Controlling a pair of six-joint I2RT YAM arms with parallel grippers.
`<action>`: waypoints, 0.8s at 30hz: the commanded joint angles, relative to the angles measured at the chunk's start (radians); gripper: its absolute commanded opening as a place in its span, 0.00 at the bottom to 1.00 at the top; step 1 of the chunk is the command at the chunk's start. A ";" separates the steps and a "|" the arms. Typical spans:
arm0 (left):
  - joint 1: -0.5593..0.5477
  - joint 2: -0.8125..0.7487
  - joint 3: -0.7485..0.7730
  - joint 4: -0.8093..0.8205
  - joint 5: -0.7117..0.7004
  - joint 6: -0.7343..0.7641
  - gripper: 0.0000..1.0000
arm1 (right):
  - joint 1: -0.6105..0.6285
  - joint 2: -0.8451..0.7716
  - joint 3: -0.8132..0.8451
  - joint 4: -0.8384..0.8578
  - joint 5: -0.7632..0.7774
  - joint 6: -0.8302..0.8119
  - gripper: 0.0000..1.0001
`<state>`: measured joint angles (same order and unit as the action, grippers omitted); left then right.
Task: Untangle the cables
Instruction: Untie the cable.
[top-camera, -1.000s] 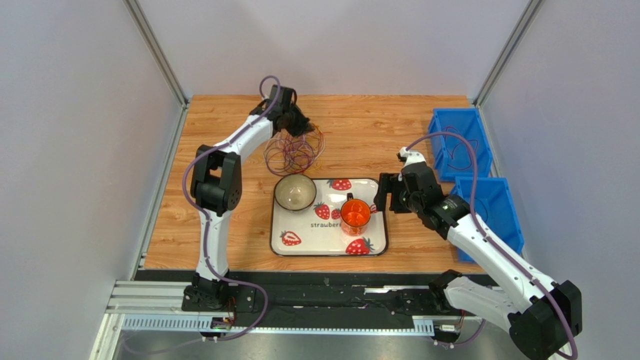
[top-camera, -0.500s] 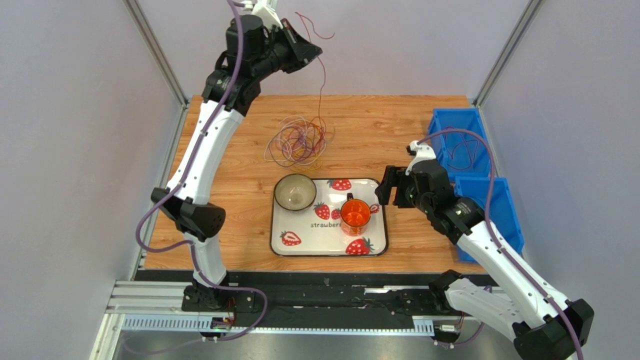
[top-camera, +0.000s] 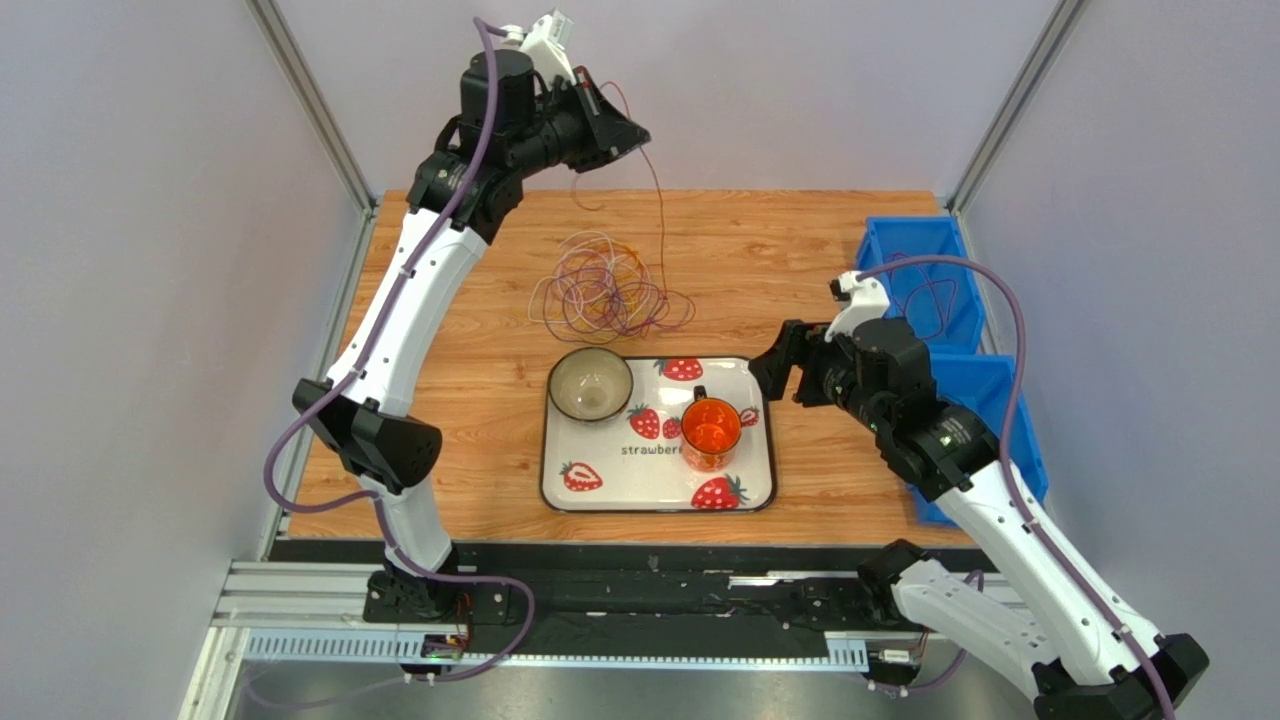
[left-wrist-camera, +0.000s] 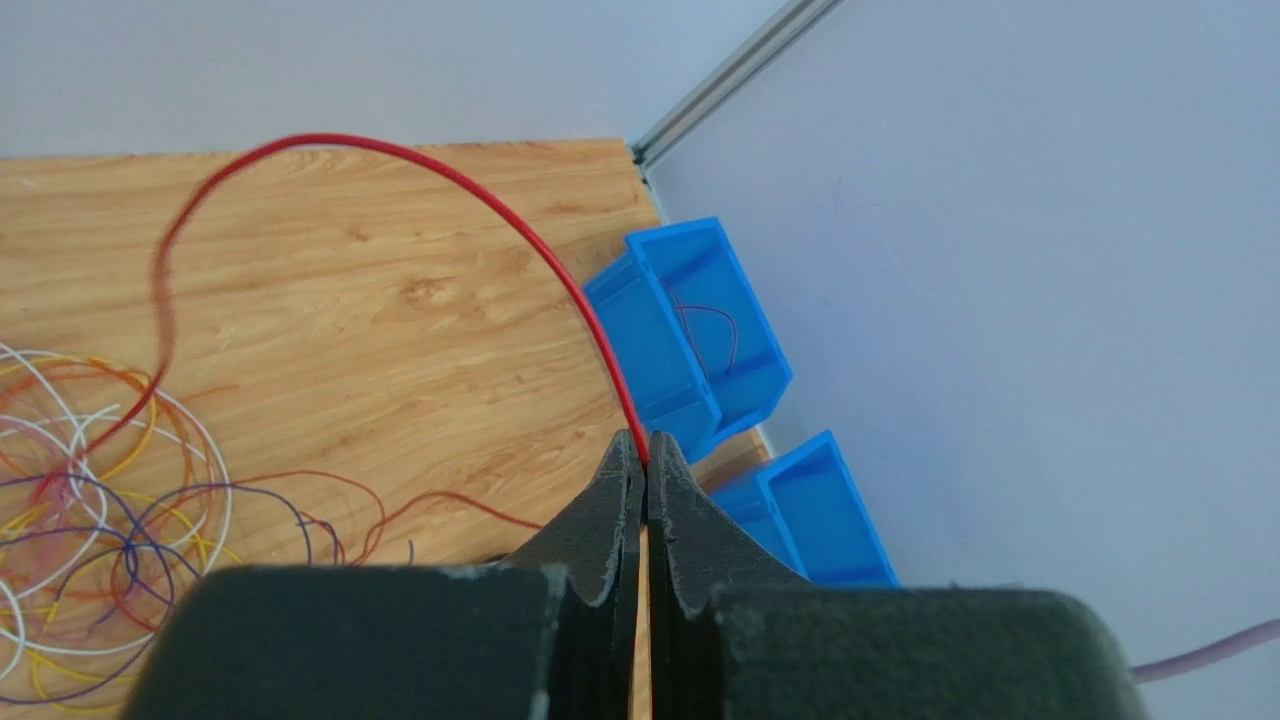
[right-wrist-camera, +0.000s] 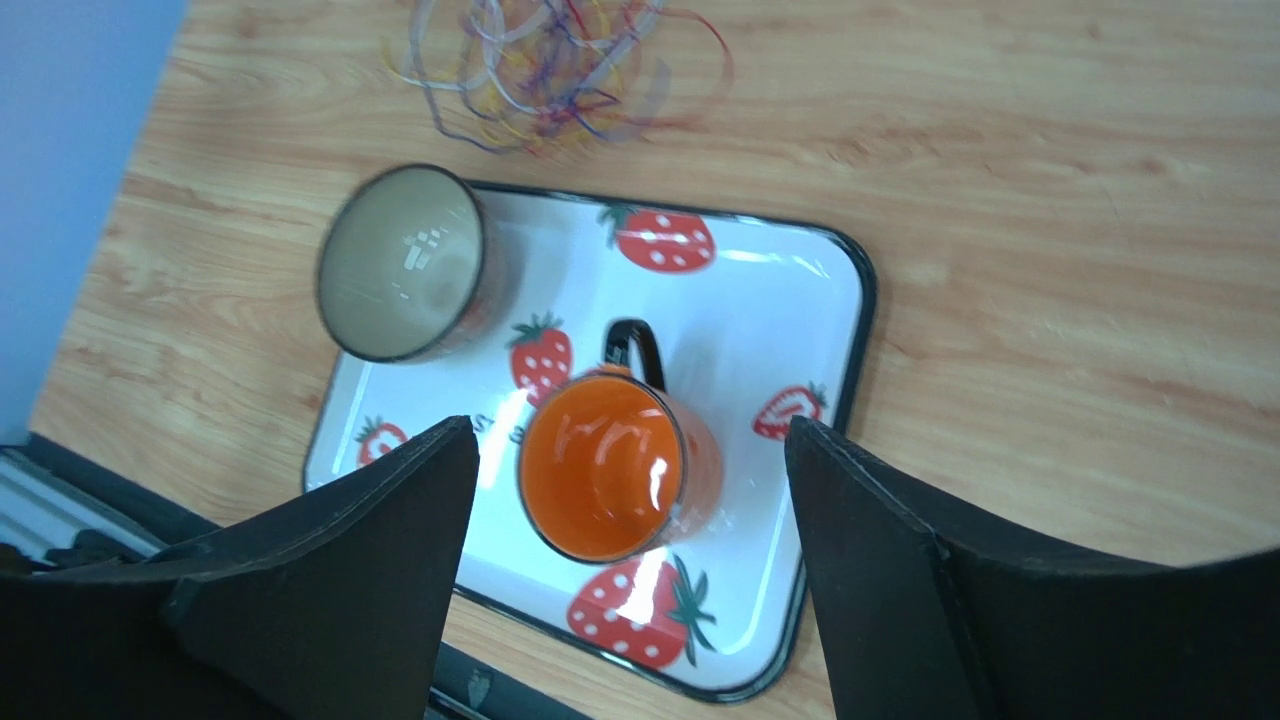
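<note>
Though near cables (top-camera: 601, 288), tray (top-camera: 661, 483) with bowl (top-camera: 589, 384), mug (top-camera: 711, 428)

Walled in by plain pale-grey panels (top-camera: 150, 300), an aluminium corner post (left-wrist-camera: 736, 71) ahead of the left jaws, a wood-grain tabletop (top-camera: 751, 240) below the right jaws, evenly lit.

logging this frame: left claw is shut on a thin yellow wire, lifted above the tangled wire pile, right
No: the thin wire in the shut left claw is red, not yellow; the left wrist view shows it. It is lifted above the tangled wire pile.
</note>
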<state>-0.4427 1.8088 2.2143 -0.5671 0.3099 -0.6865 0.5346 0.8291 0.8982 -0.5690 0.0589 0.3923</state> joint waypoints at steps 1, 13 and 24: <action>-0.002 -0.032 0.016 0.038 0.037 -0.033 0.00 | 0.005 -0.024 -0.030 0.295 -0.108 -0.062 0.80; -0.002 -0.043 0.035 0.004 0.118 -0.068 0.00 | 0.005 0.330 -0.006 0.827 -0.179 -0.205 0.77; 0.022 -0.089 -0.008 0.025 0.199 -0.087 0.00 | 0.007 0.669 0.134 0.948 -0.217 -0.195 0.71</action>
<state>-0.4397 1.7950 2.2124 -0.5667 0.4416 -0.7422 0.5346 1.4349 0.9558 0.2546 -0.1265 0.2005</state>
